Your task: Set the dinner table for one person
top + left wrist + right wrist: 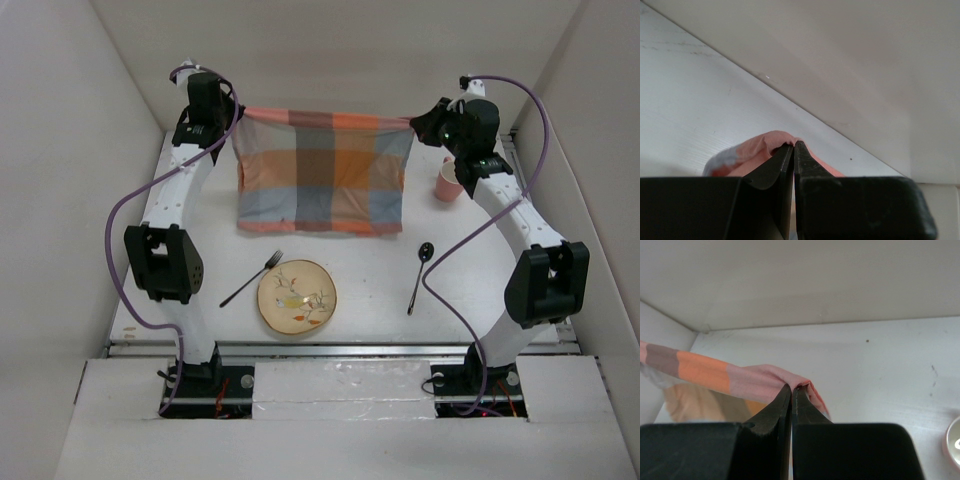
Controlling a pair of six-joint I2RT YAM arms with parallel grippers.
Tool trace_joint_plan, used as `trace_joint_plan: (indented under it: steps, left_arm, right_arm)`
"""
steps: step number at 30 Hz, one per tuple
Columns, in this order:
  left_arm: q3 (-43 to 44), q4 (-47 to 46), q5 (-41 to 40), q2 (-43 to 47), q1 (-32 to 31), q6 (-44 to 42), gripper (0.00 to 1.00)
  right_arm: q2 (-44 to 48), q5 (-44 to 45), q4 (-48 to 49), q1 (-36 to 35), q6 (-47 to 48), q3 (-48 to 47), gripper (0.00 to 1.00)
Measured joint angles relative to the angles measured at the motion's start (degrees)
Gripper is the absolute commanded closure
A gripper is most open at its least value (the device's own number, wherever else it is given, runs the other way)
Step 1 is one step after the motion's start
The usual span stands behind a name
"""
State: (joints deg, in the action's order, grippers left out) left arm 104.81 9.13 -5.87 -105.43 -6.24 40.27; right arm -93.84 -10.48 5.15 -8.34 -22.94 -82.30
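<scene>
Left fingers (774, 172) and right fingers (771, 412) each clamp a top corner of the orange-blue checked cloth (320, 170), holding it taut between them (to spread it flat, I'd judge). Its lower edge hangs in the air above the large matte white counter (370, 290), beyond the round cream floral plate (297, 297).

Dinner table (370, 300): matt white, smooth, faintly scuffed. Checked cloth (322, 170) beyond the plate (297, 296): soft woven fabric, matt, creased. Plate: glazed, glossy, painted motif. Fork (252, 277) and spoon (420, 275) flanking the plate: dark, faint sheen. Left gripper (794, 144) and right gripper (791, 387), 2 in all: smooth matt black plastic fingers.
</scene>
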Motion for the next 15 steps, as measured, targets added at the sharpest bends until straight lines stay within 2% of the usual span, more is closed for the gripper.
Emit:
trace_joint_plan:
  steps: [3, 7, 10, 11, 12, 15]
  left_arm:
    - [8.7, 2.8, 2.1, -5.4, 0.2, -0.2, 1.0]
    - [9.7, 0.8, 4.3, -2.5, 0.2, -0.4, 1.0]
    - [-1.4, -7.3, 5.5, 6.4, 0.2, -0.4, 1.0]
    - [-7.1, -10.8, 6.0, 10.1, 0.2, -0.3, 1.0]
    - [-13.3, -13.5, 6.6, 14.1, 0.2, -0.1, 1.0]
    - [-29.6, -27.5, 8.9, 17.4, 0.3, 1.8, 1.0]
  right_arm:
    - [-3.1, -0.1, -2.4, 0.8, 0.1, -7.0, 1.0]
    - [-0.6, -0.1, -1.7, 1.7, 0.3, -10.1, 1.0]
    - [4.9, -0.2, 2.1, 2.0, 0.3, -5.8, 1.0]
    - [8.7, -0.6, 4.7, 2.0, 0.2, 0.3, 1.0]
    - [8.8, -0.7, 4.7, 2.0, 0.2, 0.5, 1.0]
    - [9.9, -1.6, 14.3, 2.3, -1.2, 13.5, 1.0]
